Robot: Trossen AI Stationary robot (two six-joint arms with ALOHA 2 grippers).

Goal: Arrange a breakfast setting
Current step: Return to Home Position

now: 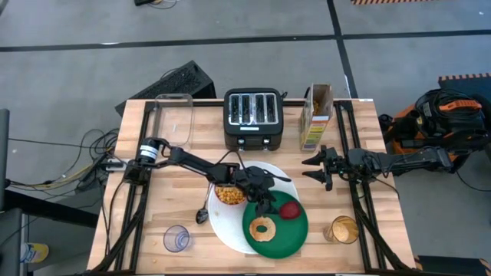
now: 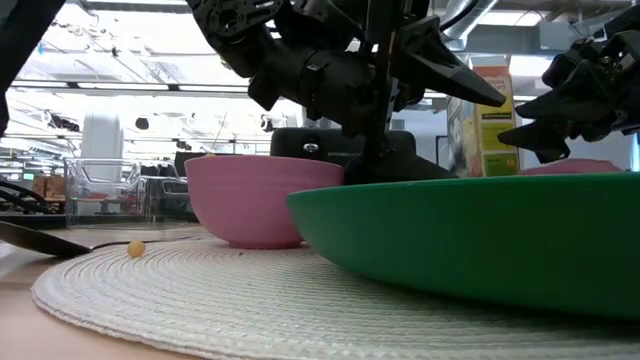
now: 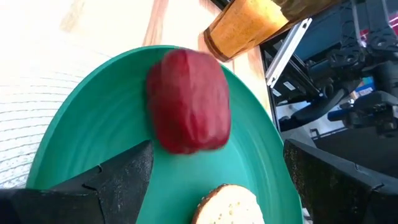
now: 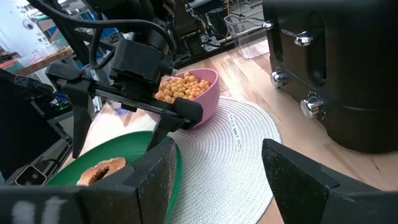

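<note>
A green plate point(image 1: 295, 228) lies with its left part on a big white round woven mat point(image 1: 222, 226). On the plate lie a ring bagel point(image 1: 265, 228) and a red fruit point(image 3: 189, 102). A pink bowl point(image 1: 229, 193) of orange cereal point(image 4: 183, 87) stands on the mat. A metal spoon point(image 1: 203, 211) lies at the mat's left edge. My left gripper point(image 1: 268, 201) hangs open over the plate's far left part, its fingers just short of the fruit and touching nothing. My right gripper point(image 1: 316, 167) waits open at the right, above the table.
A black toaster point(image 1: 253, 119), a cereal box point(image 1: 316, 115) and a clear container point(image 1: 175, 119) stand along the far edge. A glass of orange juice point(image 1: 343, 228) is right of the plate, a blue glass point(image 1: 176, 238) near the front left. One loose cereal ball point(image 2: 134, 249) lies on the mat.
</note>
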